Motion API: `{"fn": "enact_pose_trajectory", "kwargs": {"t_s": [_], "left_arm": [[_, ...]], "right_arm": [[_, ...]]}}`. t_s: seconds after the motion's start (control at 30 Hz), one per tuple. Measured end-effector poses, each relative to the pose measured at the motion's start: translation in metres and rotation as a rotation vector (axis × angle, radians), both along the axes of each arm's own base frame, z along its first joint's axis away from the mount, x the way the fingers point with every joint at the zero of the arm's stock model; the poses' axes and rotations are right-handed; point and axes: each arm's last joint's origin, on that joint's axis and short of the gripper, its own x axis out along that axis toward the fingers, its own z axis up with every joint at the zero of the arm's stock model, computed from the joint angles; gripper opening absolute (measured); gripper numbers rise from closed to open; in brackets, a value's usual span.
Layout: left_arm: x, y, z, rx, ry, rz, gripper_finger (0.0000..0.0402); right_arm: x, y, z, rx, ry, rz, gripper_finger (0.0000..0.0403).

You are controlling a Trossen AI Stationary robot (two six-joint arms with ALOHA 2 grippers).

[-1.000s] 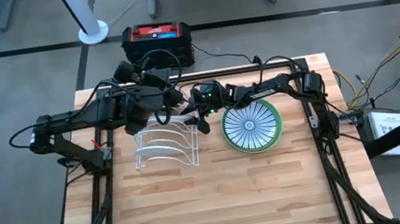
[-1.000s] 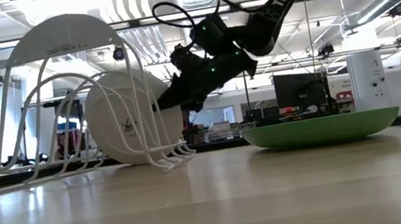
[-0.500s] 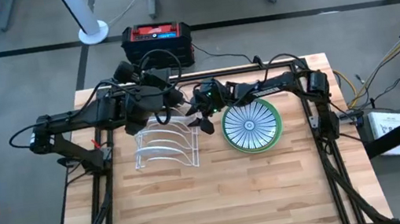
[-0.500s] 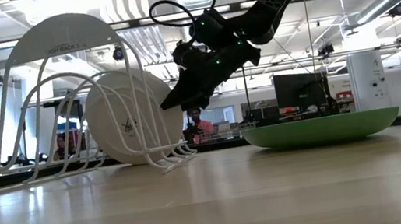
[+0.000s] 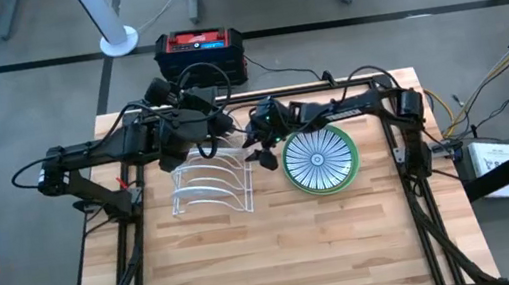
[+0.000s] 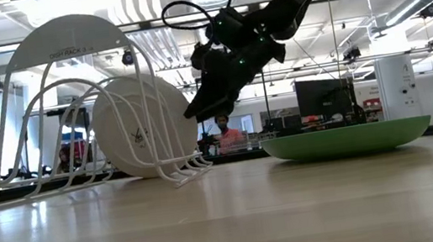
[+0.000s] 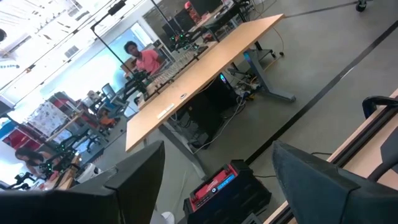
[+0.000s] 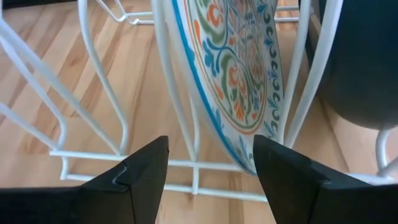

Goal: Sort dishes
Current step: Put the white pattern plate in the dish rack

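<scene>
racked: patterned plate [image 8: 239, 81] upright in white wire rack [image 5: 209, 188] near table's far edge, dark plate [image 8: 367, 68] just behind | left: white-and-blue lined plate [image 5: 319, 161] flat beside rack (on a green one, it seems) | right gripper [image 5: 258, 152] fingers apart, empty, at rack's end | left gripper [image 7: 211, 180] spread wide, holding nothing

A patterned plate [image 8: 239, 74], cream with blue, orange and green scrollwork, is held upright on edge just ahead of the open right claw [image 8: 208, 171]. A white plate with blue radial lines [image 5: 320, 161], green-rimmed, is laid flat beside that claw.
</scene>
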Motion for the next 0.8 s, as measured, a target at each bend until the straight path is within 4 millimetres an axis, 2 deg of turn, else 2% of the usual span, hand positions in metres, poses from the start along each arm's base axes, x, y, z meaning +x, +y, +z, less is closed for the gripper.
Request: {"fn": "enact_pose_trajectory", "kwargs": {"t_s": [0.3, 0.8], "left_arm": [[0.0, 0.0, 0.0, -0.001, -0.005, 0.001, 0.0284], [0.0, 0.0, 0.0, -0.002, -0.006, 0.001, 0.0284]], "right_arm": [[-0.0014, -0.0009, 0.0048, -0.065, 0.002, -0.026, 0.0184], [0.0017, -0.0006, 0.0088, -0.118, -0.056, 0.013, 0.0045]]}}
